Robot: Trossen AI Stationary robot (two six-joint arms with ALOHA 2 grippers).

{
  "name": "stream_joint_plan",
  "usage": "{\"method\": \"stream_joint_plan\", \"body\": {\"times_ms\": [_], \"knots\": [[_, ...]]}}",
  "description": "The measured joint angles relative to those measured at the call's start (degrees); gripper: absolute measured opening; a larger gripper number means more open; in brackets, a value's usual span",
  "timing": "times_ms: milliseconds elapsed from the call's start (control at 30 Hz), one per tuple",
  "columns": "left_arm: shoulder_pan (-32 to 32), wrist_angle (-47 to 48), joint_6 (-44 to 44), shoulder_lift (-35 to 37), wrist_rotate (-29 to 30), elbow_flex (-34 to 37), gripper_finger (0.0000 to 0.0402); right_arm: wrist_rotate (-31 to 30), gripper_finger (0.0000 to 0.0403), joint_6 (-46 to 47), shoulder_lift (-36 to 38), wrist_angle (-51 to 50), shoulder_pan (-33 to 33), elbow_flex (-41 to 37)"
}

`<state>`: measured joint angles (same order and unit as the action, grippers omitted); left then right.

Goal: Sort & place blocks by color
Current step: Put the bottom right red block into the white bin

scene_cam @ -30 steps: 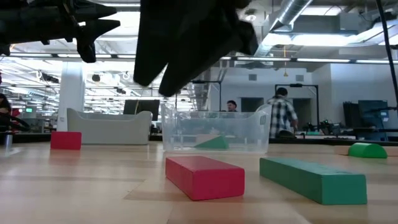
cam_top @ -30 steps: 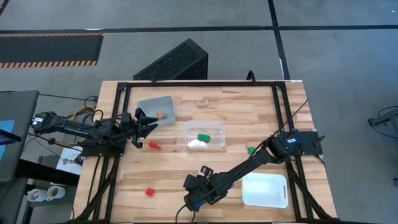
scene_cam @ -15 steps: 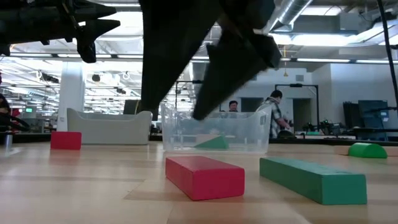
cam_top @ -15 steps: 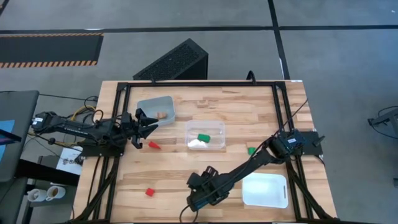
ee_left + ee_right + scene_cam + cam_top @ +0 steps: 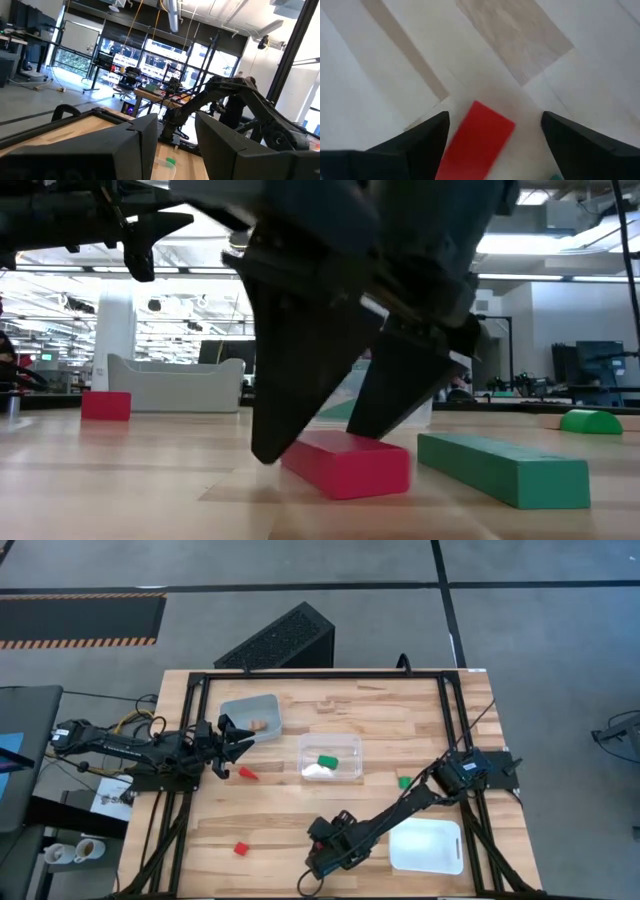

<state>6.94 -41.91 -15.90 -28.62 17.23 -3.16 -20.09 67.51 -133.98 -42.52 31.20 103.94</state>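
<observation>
A red bar block [image 5: 345, 465] lies flat on the table near its front edge, with a green bar [image 5: 500, 468] beside it. My right gripper [image 5: 492, 145] is open and low over the red block [image 5: 475, 140], one finger on either side; in the high view the gripper [image 5: 325, 852] hides the block. My left gripper [image 5: 238, 740] is open and empty, above the table beside the grey tray [image 5: 240, 708], which holds a wood block [image 5: 258, 724]. Other red blocks [image 5: 247, 773] [image 5: 240, 848] and a green block [image 5: 404, 781] lie on the table. My right gripper comes from above, slanting down, its fingers [image 5: 300, 370] astride the red block [image 5: 350, 468], which lies flat on the table. One fingertip stands at the block's end [image 5: 285, 452]; I cannot tell whether it touches.
A clear container [image 5: 330, 757] at mid-table holds a green block [image 5: 326, 760] and a white piece. A white tray [image 5: 427, 845] sits at the front right. Pale wood blocks [image 5: 326, 702] lie near the far edge. A green half-round [image 5: 590, 421] lies at the right.
My right gripper has come down, moving a little toward the table's right edge, until its open fingers stand astride the red bar block. The block has shifted slightly toward the table's right edge.
</observation>
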Motion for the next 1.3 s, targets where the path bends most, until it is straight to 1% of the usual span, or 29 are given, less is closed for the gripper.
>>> {"method": "stream_joint_plan", "body": {"times_ms": [167,267,367,500,533,700,767,867,1000,1067,1133,1300], "knots": [[0.0,0.0,0.0,0.0,0.0,0.0,0.0119,-0.5,0.0315,0.0,0.2,1.6,0.0,-1.8],[0.0,0.1,0.0,0.0,0.0,0.0,0.0119,-0.4,0.0279,-1.0,0.1,1.3,0.0,-1.8],[0.0,0.1,0.0,0.0,0.1,0.0,0.0119,-0.1,0.0223,-1.9,0.2,0.4,0.0,-1.9],[0.0,0.1,0.0,0.0,0.1,0.0,0.0119,0.2,0.0126,-3.5,0.6,0.0,0.0,-1.9],[0.0,0.1,0.0,0.0,0.1,0.0,0.0119,0.1,0.0113,-4.2,0.9,0.0,0.0,-1.9],[0.0,0.2,0.0,0.0,0.1,0.0,0.0119,-2.6,0.0113,-6.1,2.9,0.0,-0.1,-2.4],[0.0,0.2,0.0,0.0,0.1,0.0,0.0119,-5.5,0.0113,-7.3,5.4,-0.1,0.2,-2.4],[0.0,0.2,0.0,0.0,0.1,0.0,0.0119,-11.4,0.0113,-8.1,9.4,-1.4,1.1,-2.1],[0.0,0.6,0.0,0.0,0.1,0.0,0.0119,-18.4,0.0113,-7.4,14.1,-8.0,3.0,-2.2],[0.0,0.6,0.0,0.0,0.1,0.0,0.0119,-21.5,0.0113,-4.3,16.9,-12.8,4.3,-2.1],[0.0,0.6,0.0,0.0,0.0,0.0,0.0119,-23.3,0.0113,0.2,18.9,-18.9,5.8,-2.1],[0.0,0.6,-0.3,0.0,-0.1,0.0,0.0119,-23.6,0.0113,14.6,20.9,-32.3,10.8,-2.1]]}}
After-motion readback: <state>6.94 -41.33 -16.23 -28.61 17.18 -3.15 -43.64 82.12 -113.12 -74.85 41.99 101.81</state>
